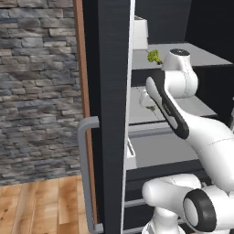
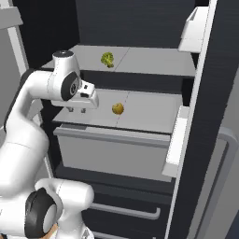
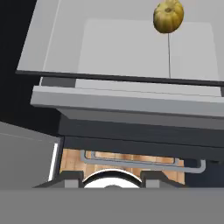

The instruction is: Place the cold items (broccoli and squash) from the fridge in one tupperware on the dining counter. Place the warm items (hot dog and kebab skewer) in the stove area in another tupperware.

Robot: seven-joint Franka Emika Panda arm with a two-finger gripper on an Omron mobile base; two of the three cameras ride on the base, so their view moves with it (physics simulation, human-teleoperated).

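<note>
Yellow-orange ribbed squash (image 3: 168,16) sits on smooth grey shelf (image 2: 149,112); tool (image 2: 77,110) state unclear.

The fridge (image 2: 140,28) stands open, black with pale grey shelves. The broccoli (image 2: 108,59), a small green floret, lies on the upper shelf near its front edge. The squash (image 2: 117,108), a yellow-orange ball, sits mid-shelf one level below.

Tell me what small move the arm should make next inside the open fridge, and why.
Probably lower the gripper and draw it back a little, tilting it to face the squash. It hangs empty at the shelf's front edge, the squash sits farther in, and the broccoli is a shelf higher.
</note>
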